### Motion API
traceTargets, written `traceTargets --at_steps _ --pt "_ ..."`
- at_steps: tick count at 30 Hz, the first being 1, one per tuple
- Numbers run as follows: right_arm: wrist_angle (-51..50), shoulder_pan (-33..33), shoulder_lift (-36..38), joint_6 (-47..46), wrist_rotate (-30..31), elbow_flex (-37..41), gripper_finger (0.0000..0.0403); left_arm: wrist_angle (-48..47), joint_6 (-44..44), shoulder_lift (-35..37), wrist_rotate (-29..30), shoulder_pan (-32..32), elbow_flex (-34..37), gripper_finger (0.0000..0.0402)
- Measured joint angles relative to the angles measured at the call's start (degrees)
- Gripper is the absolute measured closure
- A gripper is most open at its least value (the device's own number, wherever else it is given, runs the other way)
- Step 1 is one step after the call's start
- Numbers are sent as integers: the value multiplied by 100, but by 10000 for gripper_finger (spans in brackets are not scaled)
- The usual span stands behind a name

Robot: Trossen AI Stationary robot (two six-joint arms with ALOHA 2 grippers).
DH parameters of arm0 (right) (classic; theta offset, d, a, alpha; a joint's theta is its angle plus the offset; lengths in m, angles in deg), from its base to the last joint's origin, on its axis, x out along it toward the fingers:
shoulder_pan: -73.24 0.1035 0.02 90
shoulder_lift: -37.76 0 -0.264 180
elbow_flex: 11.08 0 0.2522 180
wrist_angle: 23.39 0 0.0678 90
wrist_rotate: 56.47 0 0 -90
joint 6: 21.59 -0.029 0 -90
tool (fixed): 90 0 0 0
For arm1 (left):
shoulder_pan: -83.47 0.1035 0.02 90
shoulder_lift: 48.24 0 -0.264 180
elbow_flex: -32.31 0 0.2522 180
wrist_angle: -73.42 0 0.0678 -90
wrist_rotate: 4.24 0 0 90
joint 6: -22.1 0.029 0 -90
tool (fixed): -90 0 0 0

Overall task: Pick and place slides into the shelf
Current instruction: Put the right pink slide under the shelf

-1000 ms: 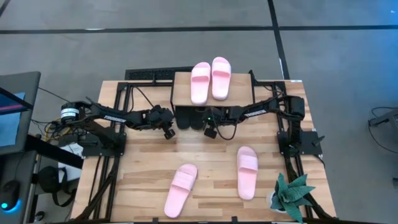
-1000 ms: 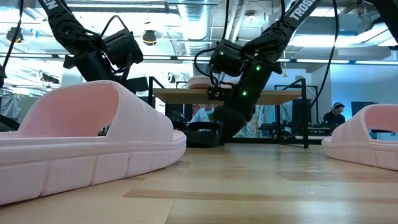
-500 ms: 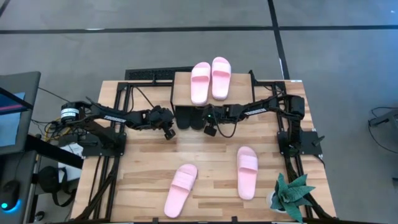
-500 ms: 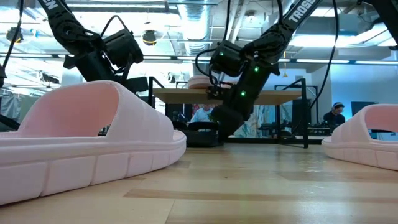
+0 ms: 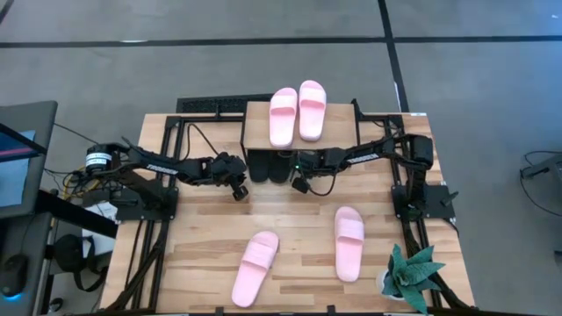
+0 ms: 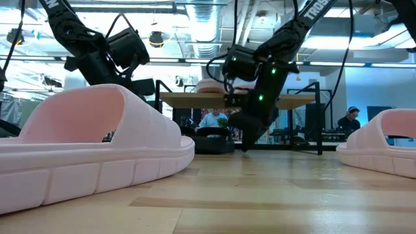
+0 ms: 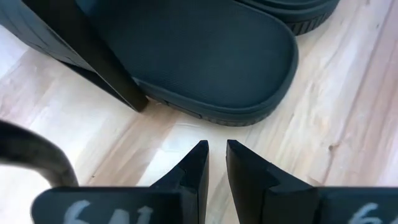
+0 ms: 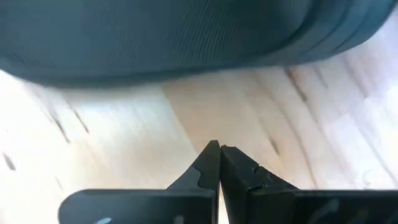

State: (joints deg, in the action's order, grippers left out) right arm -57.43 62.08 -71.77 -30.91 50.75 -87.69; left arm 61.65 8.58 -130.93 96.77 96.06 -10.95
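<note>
The shelf [image 5: 338, 123] stands at the table's far middle with two pink slides [image 5: 297, 112] side by side on its top board. Two black slides [image 5: 270, 165] lie on the table under it, their ends sticking out toward the near side. Two more pink slides [image 5: 255, 268] [image 5: 349, 243] lie soles down on the near half. My left gripper [image 7: 216, 149] hovers just short of the left black slide's rounded end [image 7: 205, 62], open by a narrow gap with nothing in it. My right gripper [image 8: 216, 148] is shut, low over bare wood beside the other black slide [image 8: 155, 37].
A black shelf leg [image 7: 93, 62] stands close beside my left gripper. A potted plant [image 5: 413, 276] sits at the near right corner. Bare wood lies between the two loose pink slides. People sit in the room behind the table [image 6: 351, 117].
My right gripper, shut throughout, has shifted a little toward the table's right and is still low over the wood beside the black slides. The slides lie as before.
</note>
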Motion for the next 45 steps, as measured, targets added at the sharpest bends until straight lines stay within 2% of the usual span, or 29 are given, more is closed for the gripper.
traceTargets --at_steps 18,33,45 --pt "-945 675 856 -577 -82 2 402 -273 -436 0 -511 -604 0 354" --pt "-931 699 237 -502 -233 133 402 -266 -709 0 -424 -827 0 354" --pt "-1087 456 242 -168 -232 129 402 -307 -650 0 -202 -884 0 354"
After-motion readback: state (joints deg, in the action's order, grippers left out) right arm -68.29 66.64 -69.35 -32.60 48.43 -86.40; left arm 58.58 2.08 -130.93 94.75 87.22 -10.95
